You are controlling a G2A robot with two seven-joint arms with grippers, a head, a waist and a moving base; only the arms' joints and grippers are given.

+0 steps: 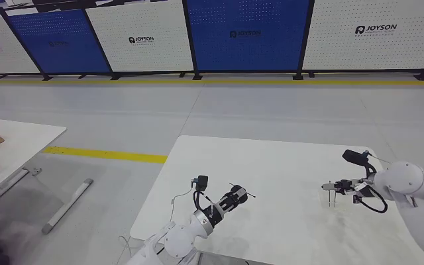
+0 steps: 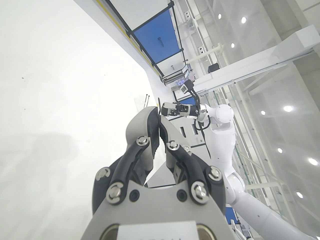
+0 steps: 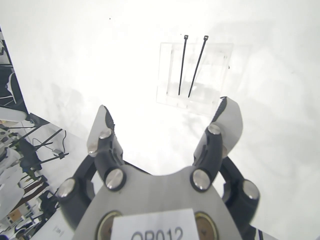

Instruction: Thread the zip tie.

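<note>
Ahead of the gaping right end effector two zip ties lie lengthwise, heads farthest; left end effector, well apart, clamps another zip tie.

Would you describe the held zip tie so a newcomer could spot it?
Start at the white table, then the left arm over it. The black zip tie is pinched in its shut jaws; the other two lie on a clear tray.
</note>
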